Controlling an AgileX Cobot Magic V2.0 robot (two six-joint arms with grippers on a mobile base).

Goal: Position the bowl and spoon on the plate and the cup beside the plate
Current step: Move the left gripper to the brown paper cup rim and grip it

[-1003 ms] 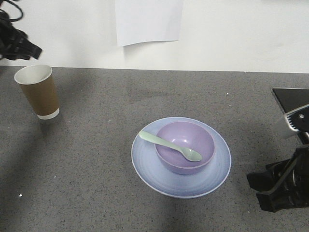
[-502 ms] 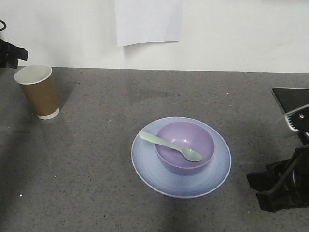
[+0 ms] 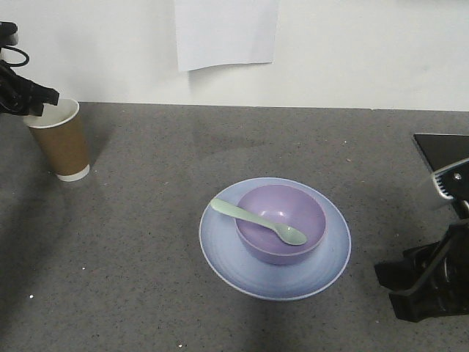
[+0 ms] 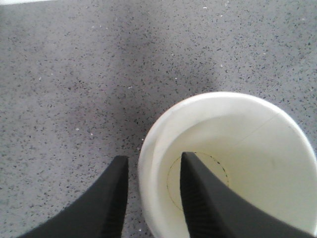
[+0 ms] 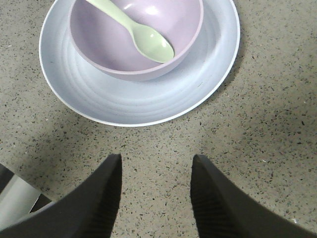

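Cup (image 3: 60, 139) stands upright on the grey speckled table (image 3: 146, 249) at the far left, well apart from the plate (image 3: 275, 238). My left wrist camera gives what the front view cannot: the cup (image 4: 233, 163) seen from above, white inside, with one of my left fingers (image 4: 208, 198) dipping inside the rim and the other outside the wall, so my left end effector (image 4: 151, 198) straddles the rim with a narrow gap; whether the fingers press the wall I cannot tell. In the front view that left end effector (image 3: 33, 99) shows only as a dark shape over the cup's near-left rim.

The bowl (image 3: 281, 224) sits on the plate, a little towards its far right side. The spoon (image 3: 258, 221) lies across the bowl, its long axis running from the handle, which overhangs the rim at the left, down to the scoop resting inside at the right.

My right wrist camera shows the same plate (image 5: 143, 99), bowl (image 5: 136, 39) and spoon (image 5: 133, 29) from close up, and my right end effector (image 5: 156, 198) holding nothing, fingers a bit under half open above bare table near the plate's edge. In the front view that arm is a dark mass at the lower right.
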